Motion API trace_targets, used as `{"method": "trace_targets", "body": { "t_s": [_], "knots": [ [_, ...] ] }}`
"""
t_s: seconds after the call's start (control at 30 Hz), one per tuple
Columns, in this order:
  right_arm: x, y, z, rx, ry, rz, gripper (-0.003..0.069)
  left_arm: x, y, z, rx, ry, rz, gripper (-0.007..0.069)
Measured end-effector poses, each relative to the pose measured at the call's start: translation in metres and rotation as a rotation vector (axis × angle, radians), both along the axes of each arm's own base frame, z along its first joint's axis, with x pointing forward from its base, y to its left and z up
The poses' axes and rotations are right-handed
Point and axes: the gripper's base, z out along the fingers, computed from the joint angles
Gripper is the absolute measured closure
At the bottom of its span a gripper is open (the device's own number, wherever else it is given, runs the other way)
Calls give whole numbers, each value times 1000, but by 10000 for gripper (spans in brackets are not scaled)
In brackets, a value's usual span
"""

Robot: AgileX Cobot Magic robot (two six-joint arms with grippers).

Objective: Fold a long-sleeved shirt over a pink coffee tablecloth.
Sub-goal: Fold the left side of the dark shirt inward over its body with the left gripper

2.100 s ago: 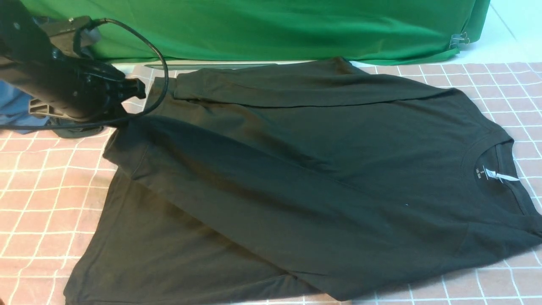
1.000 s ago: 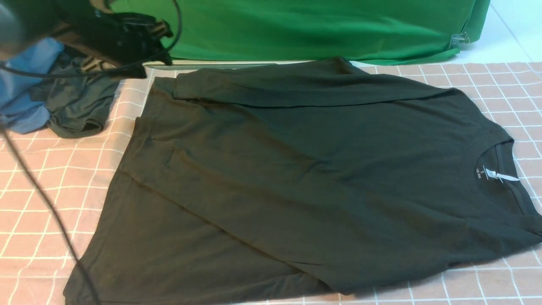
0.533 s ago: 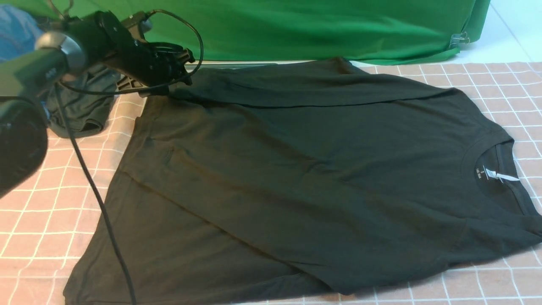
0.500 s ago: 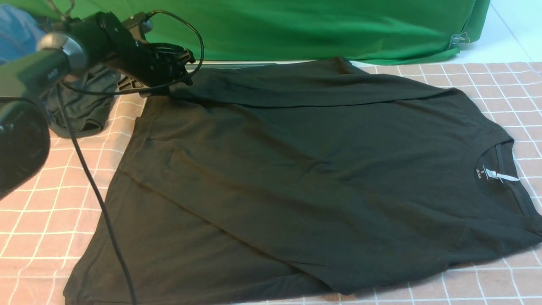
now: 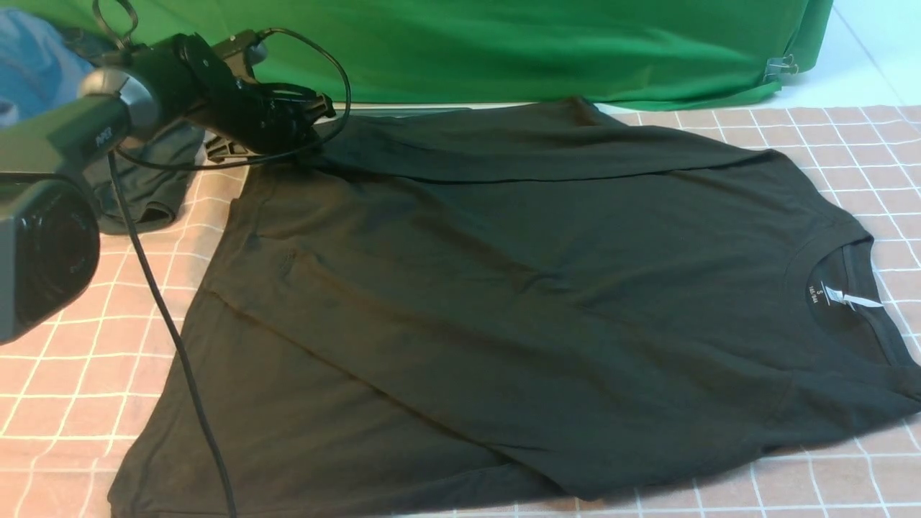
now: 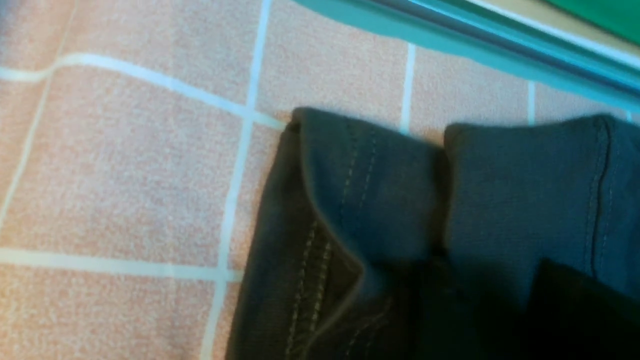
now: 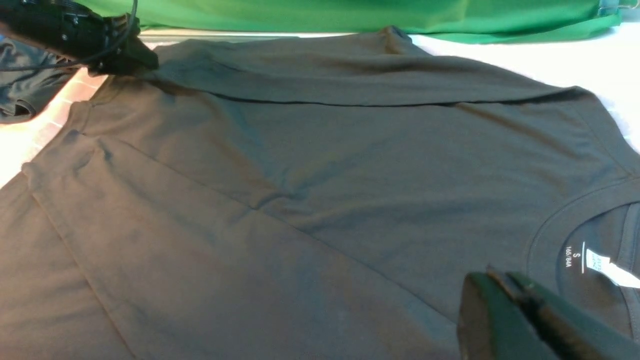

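Long-sleeved shirt: flat on pink coffee tablecloth; both sleeves apparently laid across the body, crosswise folds outstanding. Tablecloth's near side: right gripper above the chest, fingers pressed together, empty. Tablecloth's far edge: left gripper at sleeve cuff; whether its fingers grip it cannot be told.

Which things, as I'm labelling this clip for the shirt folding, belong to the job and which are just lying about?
In the job:
long-sleeved shirt
pink coffee tablecloth under it
left hand, at the shirt's far left corner
right hand, shut

Lying about:
smaller dark garment
blue cloth
green fabric at the back
metal clip on that fabric
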Motion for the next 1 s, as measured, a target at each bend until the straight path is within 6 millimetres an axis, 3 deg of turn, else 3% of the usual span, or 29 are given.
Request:
{"method": "trace_targets", "body": {
  "t_s": [0.07, 0.17, 0.47, 0.8, 1.0],
  "knots": [
    [0, 0, 0, 0, 0, 0, 622, -1, 0, 4, 12, 1, -21, 554],
    [0, 0, 0, 0, 1, 0, 622, -4, -1, 16, 26, -13, -45, 594],
    [0, 0, 0, 0, 1, 0, 622, -17, -6, 66, 37, -40, -99, 594],
    [0, 0, 0, -1, 3, 1, 615, -57, -12, 141, -11, 21, -128, 594],
    [0, 0, 0, -1, 3, 1, 615, -79, -13, 156, -32, 140, -129, 594]
  ]
}}
